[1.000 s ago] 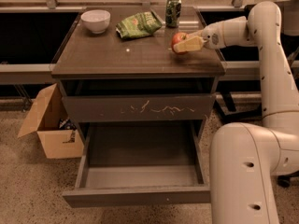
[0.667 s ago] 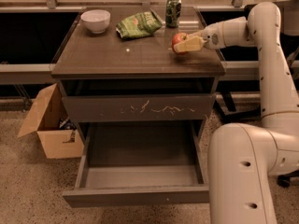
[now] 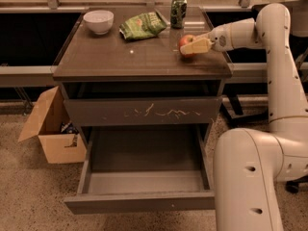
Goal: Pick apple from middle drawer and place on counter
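The apple (image 3: pixel 185 43), red with a yellowish patch, is at the right side of the counter (image 3: pixel 120 59), at or just above its surface. My gripper (image 3: pixel 191 46) reaches in from the right, and its pale fingers (image 3: pixel 197 46) are open at the apple. The middle drawer (image 3: pixel 139 202) is pulled out below. Its inside is empty, and its front panel is plain.
A white bowl (image 3: pixel 98 20), a green snack bag (image 3: pixel 143 25) and a green can (image 3: pixel 178 11) stand at the back of the counter. The scratched top drawer front (image 3: pixel 144 112) is shut. A cardboard box (image 3: pixel 48 126) sits on the floor at left. My own base (image 3: pixel 250 177) is at the lower right.
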Controlling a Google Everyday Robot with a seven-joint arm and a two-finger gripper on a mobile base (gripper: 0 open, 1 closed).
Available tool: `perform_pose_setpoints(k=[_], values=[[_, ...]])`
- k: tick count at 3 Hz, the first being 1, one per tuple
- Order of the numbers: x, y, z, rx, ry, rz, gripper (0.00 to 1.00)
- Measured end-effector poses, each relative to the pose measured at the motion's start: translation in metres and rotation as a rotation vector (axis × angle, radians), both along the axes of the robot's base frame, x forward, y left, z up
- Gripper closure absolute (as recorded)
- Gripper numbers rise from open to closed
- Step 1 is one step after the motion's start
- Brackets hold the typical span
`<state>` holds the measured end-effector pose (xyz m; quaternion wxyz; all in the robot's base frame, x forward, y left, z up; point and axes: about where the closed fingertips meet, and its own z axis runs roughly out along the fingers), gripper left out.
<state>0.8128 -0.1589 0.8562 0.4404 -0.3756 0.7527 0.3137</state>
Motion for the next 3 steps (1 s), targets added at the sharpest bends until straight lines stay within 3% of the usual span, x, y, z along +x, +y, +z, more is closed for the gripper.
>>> perform_pose_setpoints(k=[1, 2, 3], values=[[0.000, -0.013, 0.008, 0.014, -0.014, -0.028, 0.00], [-0.002, -0.040, 0.027, 0.024, -0.053, -0.082, 0.00], [-0.013, -0.086, 0.063, 0.052, -0.144, -0.146, 0.00]])
